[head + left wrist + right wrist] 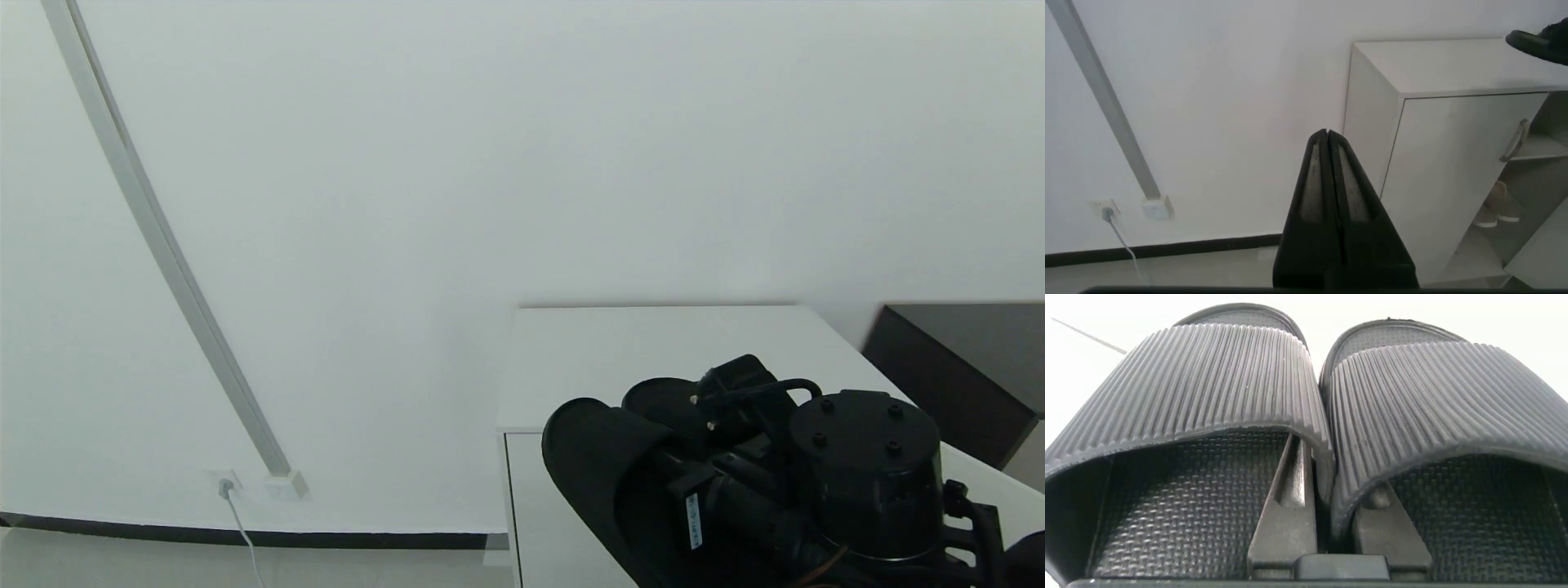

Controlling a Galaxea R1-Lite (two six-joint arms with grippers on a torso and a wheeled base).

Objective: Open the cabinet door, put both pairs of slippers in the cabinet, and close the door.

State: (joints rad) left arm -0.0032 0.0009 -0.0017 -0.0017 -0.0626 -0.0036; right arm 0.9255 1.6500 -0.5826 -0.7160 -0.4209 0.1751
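While right claw [1333, 508] grips slippers [1208, 392], cabinet [1454, 65] open

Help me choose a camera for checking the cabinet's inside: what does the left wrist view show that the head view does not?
Left wrist view only: the front of the cabinet with its door handle, exposed shelves, a light pair of slippers inside, and the shut left end effector. Head view only: a dark piece of furniture beside the cabinet. Both: the cabinet's white top, the black slippers above it, and the wall socket.
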